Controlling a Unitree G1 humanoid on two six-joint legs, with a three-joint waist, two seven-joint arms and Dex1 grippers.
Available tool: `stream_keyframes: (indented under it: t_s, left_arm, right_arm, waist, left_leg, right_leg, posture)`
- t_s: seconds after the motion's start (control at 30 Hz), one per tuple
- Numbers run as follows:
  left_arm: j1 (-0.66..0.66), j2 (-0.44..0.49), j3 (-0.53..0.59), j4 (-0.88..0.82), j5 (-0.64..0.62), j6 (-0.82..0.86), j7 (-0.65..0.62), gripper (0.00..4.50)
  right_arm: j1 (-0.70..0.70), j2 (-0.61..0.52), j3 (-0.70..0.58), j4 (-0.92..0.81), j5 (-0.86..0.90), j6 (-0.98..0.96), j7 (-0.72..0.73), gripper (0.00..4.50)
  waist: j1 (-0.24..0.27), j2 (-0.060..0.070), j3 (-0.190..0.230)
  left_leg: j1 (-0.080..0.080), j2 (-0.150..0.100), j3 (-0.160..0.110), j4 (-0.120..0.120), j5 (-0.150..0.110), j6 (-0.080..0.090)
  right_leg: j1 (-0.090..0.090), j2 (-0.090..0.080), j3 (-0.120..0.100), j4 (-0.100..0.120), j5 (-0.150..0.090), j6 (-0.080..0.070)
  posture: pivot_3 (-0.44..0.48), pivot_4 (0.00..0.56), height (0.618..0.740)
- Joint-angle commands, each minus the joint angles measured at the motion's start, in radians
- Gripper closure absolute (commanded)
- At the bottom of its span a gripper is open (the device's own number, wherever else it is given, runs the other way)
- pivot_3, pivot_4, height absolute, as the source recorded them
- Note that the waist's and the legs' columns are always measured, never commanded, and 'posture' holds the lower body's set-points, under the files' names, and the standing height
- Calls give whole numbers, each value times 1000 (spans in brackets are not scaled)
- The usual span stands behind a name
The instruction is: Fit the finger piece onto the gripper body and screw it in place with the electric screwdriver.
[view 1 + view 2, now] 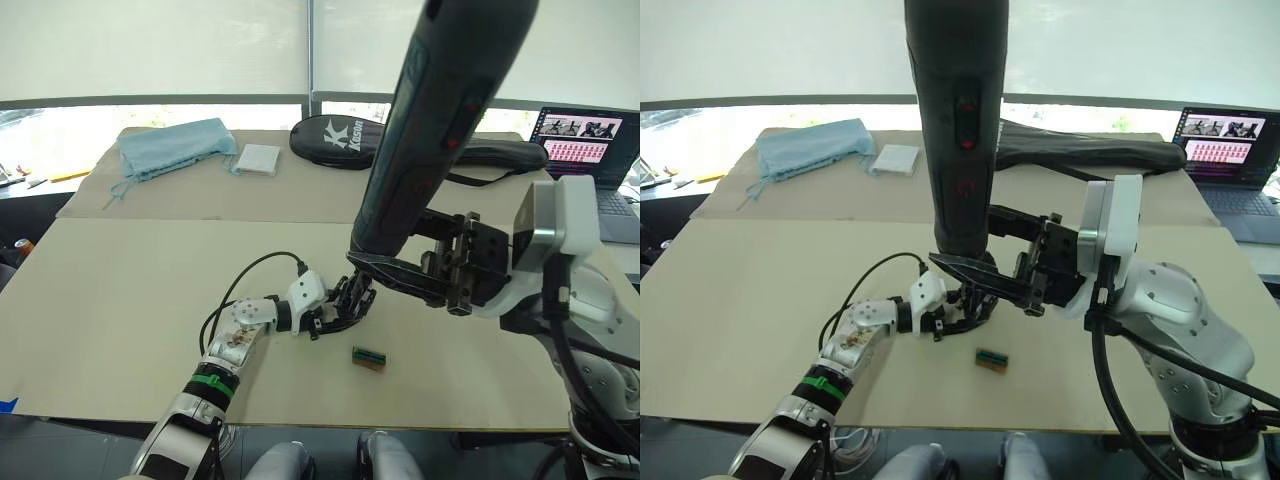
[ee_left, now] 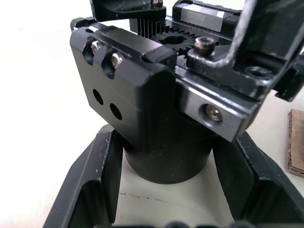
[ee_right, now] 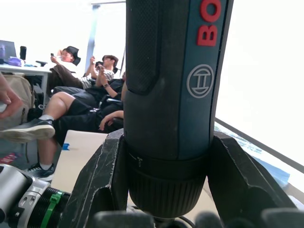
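Right tool (image 1: 975,275) clamped on electric screwdriver (image 1: 958,130), upright, tip down over gripper body (image 1: 975,305) near table (image 1: 120,300) front edge. Left tool (image 1: 340,308) closed on gripper body's round base. Small green block (image 1: 369,357) just beside. Blue cloth (image 1: 175,146), white pad (image 1: 259,159), black racket bag (image 1: 335,138), laptop (image 1: 590,150) well behind. Screwdriver's thick barrel blocks much of the head view.

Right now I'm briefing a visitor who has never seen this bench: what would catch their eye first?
The electric screwdriver dominates, standing upright mid-table, clamped in the right gripper with its tip down at the gripper body. That small black mechanism sits on the tan table, held between the left gripper jaws. Behind lie a blue cloth at the robot's far left and an open laptop at the far right.
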State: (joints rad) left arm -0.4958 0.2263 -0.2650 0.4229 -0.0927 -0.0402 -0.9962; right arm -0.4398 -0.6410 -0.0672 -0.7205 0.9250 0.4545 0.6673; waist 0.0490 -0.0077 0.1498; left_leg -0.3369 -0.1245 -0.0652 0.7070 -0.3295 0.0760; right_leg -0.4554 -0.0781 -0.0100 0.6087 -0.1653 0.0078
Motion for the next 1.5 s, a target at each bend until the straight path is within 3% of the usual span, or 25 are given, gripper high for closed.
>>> stream_keyframes:
  t_s: [0.03, 0.63, 1.5]
  left_arm:
    - [0, -1, -20, 32, 21, 33, 4, 2239]
    - [38, 17, -24, -18, 32, 78, 23, 2239]
    - [38, 16, -18, -29, 11, 96, 25, 2239]
  right_arm:
    - [-50, 29, 17, 12, -23, -22, 4, 2574]
    - [-68, 166, 112, 115, -224, -72, 52, 2574]
    - [-28, 208, 158, 185, -365, -123, 120, 2574]
  waist:
    - [0, 0, 0]
    - [-10, 0, 0]
    - [-11, 0, 0]
  left_leg:
    - [0, 0, 0, 0, 0, 0]
    - [0, 0, 0, 0, 0, 0]
    - [0, 0, 0, 0, 0, 0]
  right_leg:
    - [0, 0, 0, 0, 0, 0]
    - [-1, 1, 0, 1, 0, 0]
    - [-1, 1, -1, 1, 0, 0]
  posture:
    - [0, 150, 740]
    - [0, 150, 740]
    - [0, 150, 740]
